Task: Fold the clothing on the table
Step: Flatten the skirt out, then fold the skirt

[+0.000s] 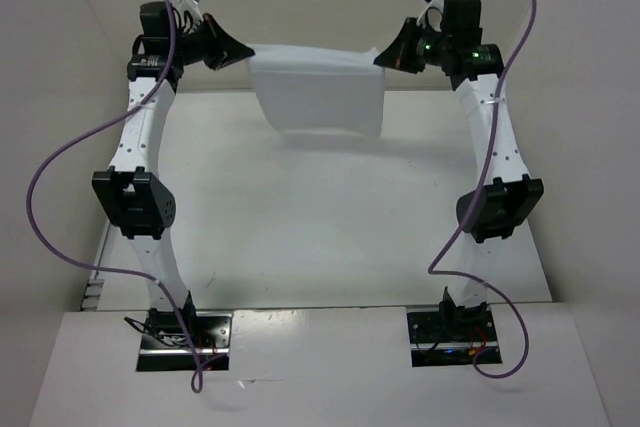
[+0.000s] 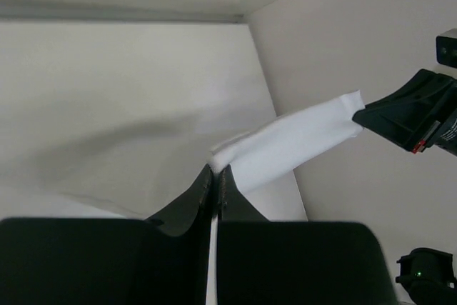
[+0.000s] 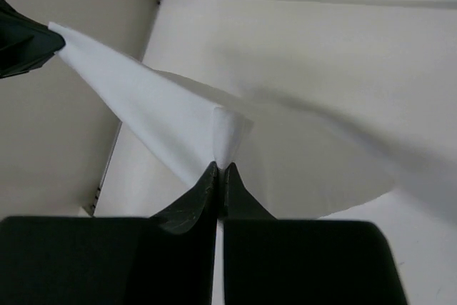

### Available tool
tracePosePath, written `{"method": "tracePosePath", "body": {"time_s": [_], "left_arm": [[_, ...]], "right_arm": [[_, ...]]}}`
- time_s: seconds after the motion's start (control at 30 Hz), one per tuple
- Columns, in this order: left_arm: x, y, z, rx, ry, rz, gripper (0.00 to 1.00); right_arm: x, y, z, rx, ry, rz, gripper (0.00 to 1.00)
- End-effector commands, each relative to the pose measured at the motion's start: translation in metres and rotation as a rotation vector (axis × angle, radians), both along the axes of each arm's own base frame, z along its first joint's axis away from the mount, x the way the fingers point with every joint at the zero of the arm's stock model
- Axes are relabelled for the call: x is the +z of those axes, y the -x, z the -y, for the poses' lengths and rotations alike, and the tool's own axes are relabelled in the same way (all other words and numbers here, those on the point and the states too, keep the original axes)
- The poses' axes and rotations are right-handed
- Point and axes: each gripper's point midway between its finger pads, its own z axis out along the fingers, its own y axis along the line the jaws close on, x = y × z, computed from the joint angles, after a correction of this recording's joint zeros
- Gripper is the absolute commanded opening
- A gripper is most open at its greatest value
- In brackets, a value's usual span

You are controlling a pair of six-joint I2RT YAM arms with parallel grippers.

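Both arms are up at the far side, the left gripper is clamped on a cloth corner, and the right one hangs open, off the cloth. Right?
No: the right gripper is also shut on a corner of the clothing, as the right wrist view shows. The left gripper is clamped as said.

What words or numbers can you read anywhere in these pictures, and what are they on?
No text can be read anywhere.
The clothing and the table are plain white, with no print.
The small red mark on the right gripper is too blurred to read.
The boards at the arm bases are too small to read.
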Motion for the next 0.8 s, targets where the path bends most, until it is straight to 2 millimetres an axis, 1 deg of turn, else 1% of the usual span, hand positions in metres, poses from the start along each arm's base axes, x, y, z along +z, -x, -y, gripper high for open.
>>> {"method": "tracePosePath", "body": {"time_s": [0.0,0.03,0.07,0.1,0.13,0.17,0.2,0.23,0.27,0.3,0.33,0.37,0.4,0.43,0.47,0.5,0.53,0.57,0.6,0.63,0.67,0.7,0.73,0.77], "left_arm": [[0.070,0.018,-0.009,0.011,-0.047,0.199,0.00],[0.079,0.025,-0.009,0.009,-0.054,0.230,0.00],[0.052,0.025,-0.010,0.017,-0.055,0.167,0.00],[0.041,0.028,-0.009,0.016,-0.055,0.147,0.01],[0.044,0.037,-0.009,0.017,-0.056,0.176,0.01],[0.029,0.041,-0.010,0.028,-0.059,0.148,0.01],[-0.022,0.049,-0.004,0.013,-0.056,0.047,0.01],[-0.030,0.064,0.001,0.013,-0.062,0.041,0.01],[-0.053,0.074,0.001,0.012,-0.062,-0.002,0.01],[-0.058,0.090,0.011,-0.008,-0.054,0.007,0.01],[-0.118,0.115,0.016,-0.021,-0.050,-0.136,0.01],[-0.140,0.131,0.020,-0.020,-0.049,-0.194,0.01],[-0.148,0.152,0.031,-0.051,-0.052,-0.198,0.01],[-0.166,0.170,0.036,-0.053,-0.054,-0.251,0.01],[-0.204,0.202,0.039,-0.071,-0.063,-0.351,0.01],[-0.202,0.221,0.042,-0.076,-0.049,-0.368,0.01],[-0.210,0.240,0.050,-0.095,-0.056,-0.397,0.01],[-0.213,0.254,0.052,-0.104,-0.055,-0.419,0.01],[-0.218,0.277,0.051,-0.103,-0.060,-0.456,0.01],[-0.220,0.287,0.050,-0.101,-0.071,-0.466,0.01],[-0.219,0.295,0.048,-0.092,-0.078,-0.475,0.01],[-0.213,0.303,0.044,-0.077,-0.087,-0.471,0.01],[-0.212,0.304,0.040,-0.050,-0.104,-0.467,0.01],[-0.205,0.302,0.039,-0.042,-0.106,-0.448,0.01]], "right_arm": [[0.073,0.024,0.015,-0.018,0.021,0.192,0.00],[0.072,0.026,0.015,-0.018,0.020,0.198,0.00],[0.059,0.030,0.015,-0.018,0.022,0.180,0.00],[0.048,0.033,0.016,-0.017,0.024,0.165,0.00],[0.036,0.036,0.016,-0.021,0.019,0.141,0.00],[0.001,0.049,0.017,-0.019,0.027,0.068,0.00],[-0.012,0.051,0.017,-0.023,0.022,0.056,0.00],[-0.030,0.059,0.018,-0.023,0.026,0.018,0.00],[-0.082,0.078,0.014,-0.007,0.041,-0.110,0.00],[-0.088,0.095,0.005,0.017,0.031,-0.118,0.00],[-0.108,0.110,0.001,0.033,0.038,-0.166,0.00],[-0.141,0.142,-0.001,0.044,0.045,-0.258,0.00],[-0.153,0.161,-0.013,0.065,0.034,-0.301,0.00],[-0.163,0.177,-0.019,0.076,0.028,-0.334,0.00],[-0.190,0.205,-0.022,0.086,0.033,-0.421,0.00],[-0.186,0.229,-0.032,0.120,0.027,-0.433,0.00],[-0.191,0.243,-0.035,0.098,0.022,-0.484,0.00],[-0.203,0.262,-0.035,0.093,0.035,-0.540,0.00],[-0.205,0.274,-0.035,0.084,0.040,-0.569,0.00],[-0.201,0.292,-0.037,0.099,0.038,-0.586,0.00],[-0.206,0.304,-0.036,0.077,0.027,-0.636,0.00],[-0.205,0.309,-0.034,0.067,0.019,-0.647,0.00],[-0.201,0.312,-0.030,0.046,0.015,-0.630,0.00],[-0.200,0.315,-0.027,0.028,0.019,-0.636,0.00]]}}
